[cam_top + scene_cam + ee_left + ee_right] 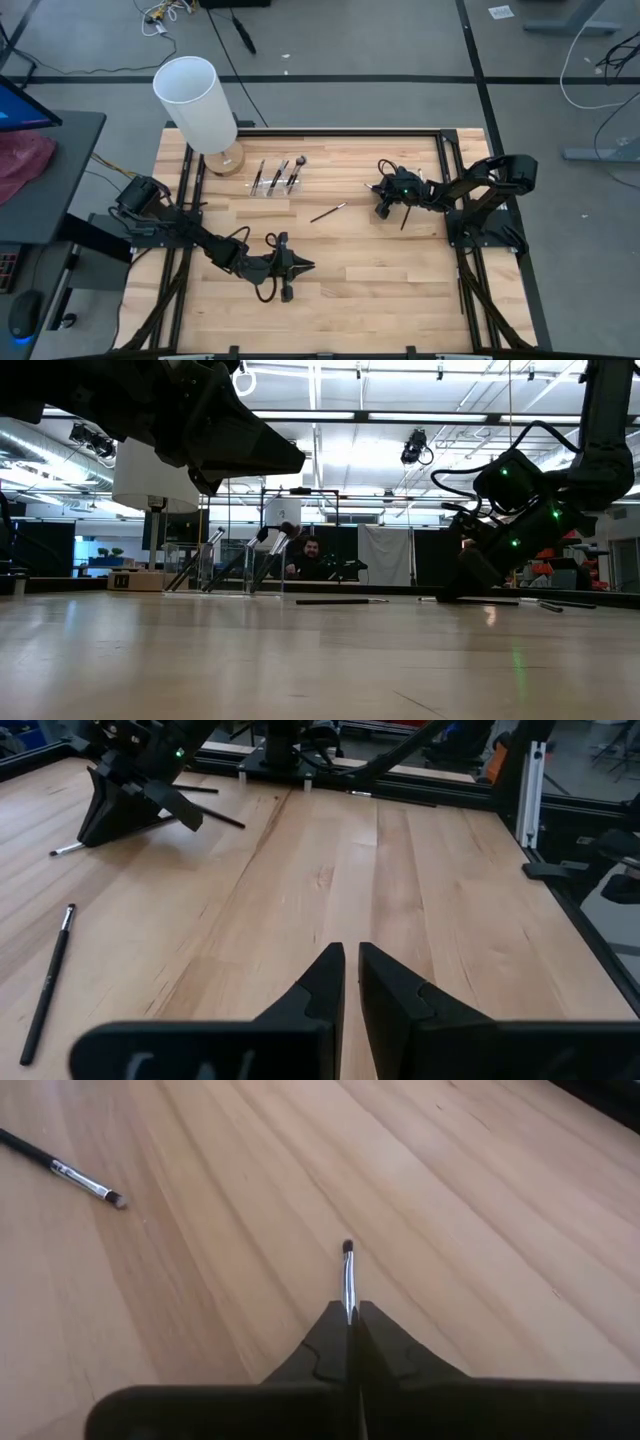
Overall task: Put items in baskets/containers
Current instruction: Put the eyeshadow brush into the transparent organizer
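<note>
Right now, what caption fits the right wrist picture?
Right gripper pinching a thin silver-ferruled makeup brush above the light wooden table.

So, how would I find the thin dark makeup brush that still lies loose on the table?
On the pale wooden table, look between the tall white cylinder and the right gripper. The thin dark makeup brush lies flat and alone there, unlike the brushes standing in the clear holder.

Three brushes (278, 175) lean in the clear holder (270, 190); one brush (328, 212) lies on wood nearby.
</note>
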